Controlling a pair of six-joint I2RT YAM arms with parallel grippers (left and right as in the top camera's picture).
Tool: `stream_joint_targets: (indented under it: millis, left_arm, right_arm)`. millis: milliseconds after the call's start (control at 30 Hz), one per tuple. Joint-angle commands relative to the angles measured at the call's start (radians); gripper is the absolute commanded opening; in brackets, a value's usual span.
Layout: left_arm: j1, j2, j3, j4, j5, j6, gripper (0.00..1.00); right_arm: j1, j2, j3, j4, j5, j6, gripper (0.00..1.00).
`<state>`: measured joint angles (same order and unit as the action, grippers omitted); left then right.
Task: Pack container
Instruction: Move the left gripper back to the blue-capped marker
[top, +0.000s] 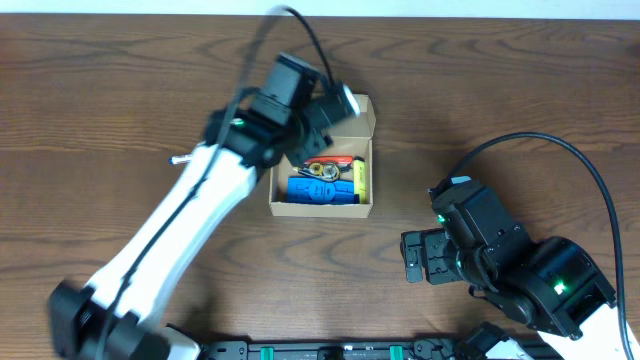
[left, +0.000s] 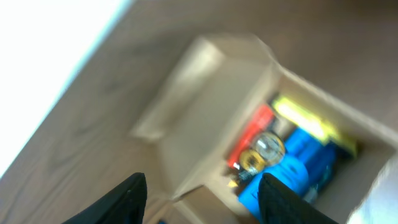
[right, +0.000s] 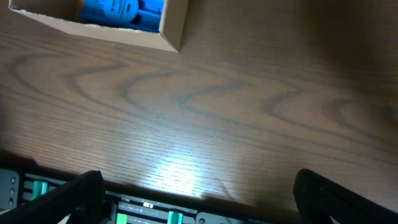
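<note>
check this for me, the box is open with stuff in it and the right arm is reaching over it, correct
Not the right arm. The left arm reaches over the open box, with the left gripper open above the stuff inside. The right arm sits off to the side of the box. The overhead view shows this.

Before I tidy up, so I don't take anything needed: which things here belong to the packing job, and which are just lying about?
Part of the job:
- cardboard box
- inside it: blue item, yellow item, red item
- left pincer, open above the box

Not part of it:
- right pincer, open over the table
- black rail at the front edge
</note>
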<state>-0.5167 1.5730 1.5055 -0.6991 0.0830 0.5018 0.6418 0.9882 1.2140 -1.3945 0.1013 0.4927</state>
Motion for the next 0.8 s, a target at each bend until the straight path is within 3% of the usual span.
stream_joint_targets:
  millis: [0,100,267,333,433,633,767]
  left_arm:
    - [0.060,-0.057,0.031,-0.008,-0.172,-0.422,0.59]
    - [0.136,-0.082,0.031,-0.050,-0.206,-0.669,0.61]
    - [0.288,-0.072,0.029,-0.189,-0.202,-0.973,0.69]
    - [0.328,-0.061,0.028,-0.219,-0.166,-1.041,0.95]
    - [0.362,-0.053,0.028,-0.255,-0.056,-1.038,0.95]
    - [0.366,-0.053,0.027,-0.247,-0.058,-1.118,0.95]
    - [0.367,-0.030,0.027,-0.320,-0.140,-1.440,0.96]
  right_arm:
    - [0.008,0.000,0.000,-0.001,0.000,0.008,0.99]
    - [0.008,0.000,0.000,-0.001,0.000,0.008,0.99]
    - [0.008,0.000,0.000,-0.002,-0.001,0.007,0.99]
    - [0.008,0.000,0.000,-0.001,-0.001,0.007,0.99]
    - [0.008,0.000,0.000,-0.001,-0.001,0.008,0.99]
    - [0.008,0.000,0.000,-0.001,-0.001,0.008,0.99]
    - [0.008,0.000,0.000,-0.001,-0.001,0.008,0.99]
